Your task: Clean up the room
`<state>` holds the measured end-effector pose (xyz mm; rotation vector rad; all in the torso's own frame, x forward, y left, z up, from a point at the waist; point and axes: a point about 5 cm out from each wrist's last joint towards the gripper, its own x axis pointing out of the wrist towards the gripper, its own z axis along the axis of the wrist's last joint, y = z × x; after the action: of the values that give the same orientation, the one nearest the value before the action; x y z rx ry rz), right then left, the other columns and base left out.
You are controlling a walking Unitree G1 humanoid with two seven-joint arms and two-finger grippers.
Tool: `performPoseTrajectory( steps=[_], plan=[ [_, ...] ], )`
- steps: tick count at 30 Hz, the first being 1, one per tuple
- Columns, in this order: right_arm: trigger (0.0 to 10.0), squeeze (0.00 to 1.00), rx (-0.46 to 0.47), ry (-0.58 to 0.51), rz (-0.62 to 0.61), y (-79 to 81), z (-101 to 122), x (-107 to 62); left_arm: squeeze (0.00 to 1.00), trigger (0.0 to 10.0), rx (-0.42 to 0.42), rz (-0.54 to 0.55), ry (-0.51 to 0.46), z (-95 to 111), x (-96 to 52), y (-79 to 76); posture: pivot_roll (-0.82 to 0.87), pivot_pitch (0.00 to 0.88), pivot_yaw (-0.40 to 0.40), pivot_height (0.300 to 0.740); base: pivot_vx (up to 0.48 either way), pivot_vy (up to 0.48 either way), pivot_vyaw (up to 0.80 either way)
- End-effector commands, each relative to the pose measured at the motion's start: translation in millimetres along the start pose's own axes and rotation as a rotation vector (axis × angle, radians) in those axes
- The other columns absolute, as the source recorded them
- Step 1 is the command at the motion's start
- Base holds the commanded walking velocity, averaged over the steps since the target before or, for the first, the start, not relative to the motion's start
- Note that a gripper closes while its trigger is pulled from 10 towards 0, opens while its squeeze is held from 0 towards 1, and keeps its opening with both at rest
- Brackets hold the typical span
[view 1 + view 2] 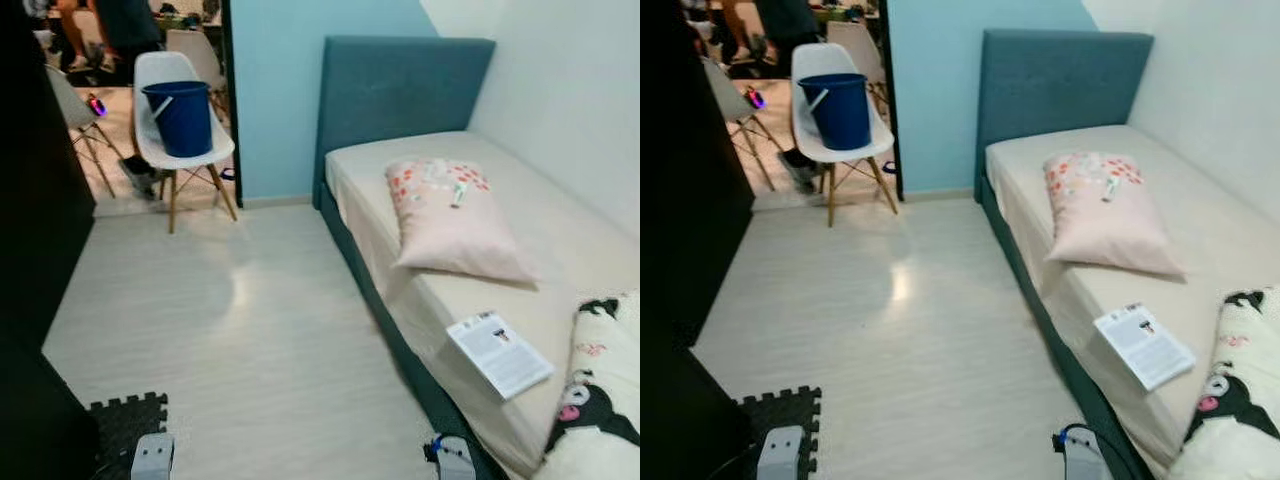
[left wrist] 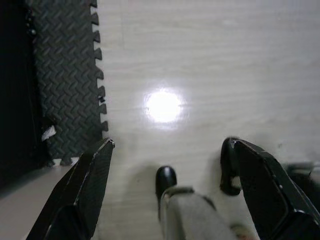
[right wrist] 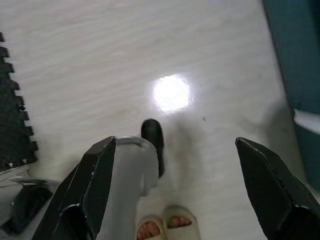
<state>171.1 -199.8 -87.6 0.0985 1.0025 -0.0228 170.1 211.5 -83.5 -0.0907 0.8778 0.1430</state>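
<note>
Our left gripper (image 2: 167,192) and right gripper (image 3: 175,190) both hang wide open over the pale floor (image 1: 240,330), holding nothing, while ahead on the bed (image 1: 560,240) we see a white booklet (image 1: 499,353) lying flat near the edge, below the pink pillow (image 1: 452,222).

A bed (image 1: 560,240) runs along the right wall, its headboard (image 1: 400,90) at the far end. On it, a pillow (image 1: 455,225) lies toward the far end, a booklet (image 1: 498,352) nearer, and a blanket (image 1: 600,400) nearest. At far left a chair (image 1: 180,130) carries a bucket (image 1: 182,117). A foam mat (image 1: 125,425) lies on the near left floor (image 1: 240,330).
</note>
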Motion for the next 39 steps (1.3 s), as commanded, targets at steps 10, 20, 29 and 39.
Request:
performPoseTrajectory(
  steps=[10, 20, 29, 39],
  plan=[
    [10.0, 0.00, -0.038, -0.042, 0.018, 6.8, 13, 2.5, 0.00, 10.0, -0.027, -0.043, -0.071, 23, 6.4, -15.2, -0.02, 0.000, -0.067, 0.740, 0.355, 0.000, 0.00],
    [10.0, 0.00, -0.067, -0.091, 0.020, 9.5, 30, 4.3, 0.00, 10.0, -0.067, -0.096, -0.144, 45, 10.4, -30.8, -0.03, 0.000, -0.070, 0.740, 0.421, 0.000, 0.00],
    [10.0, 0.00, -0.142, -0.252, 0.072, 24.8, 83, 5.3, 0.00, 10.0, -0.063, -0.136, -0.216, 70, 12.9, -38.5, -0.04, 0.000, -0.062, 0.740, 0.480, 0.000, 0.00],
    [10.0, 0.00, -0.122, -0.406, 0.106, 38.2, 127, 0.3, 0.00, 10.0, -0.066, -0.209, -0.291, 87, 12.2, -48.8, -0.04, 0.000, -0.063, 0.740, 0.480, 0.000, -0.63]
  ],
)
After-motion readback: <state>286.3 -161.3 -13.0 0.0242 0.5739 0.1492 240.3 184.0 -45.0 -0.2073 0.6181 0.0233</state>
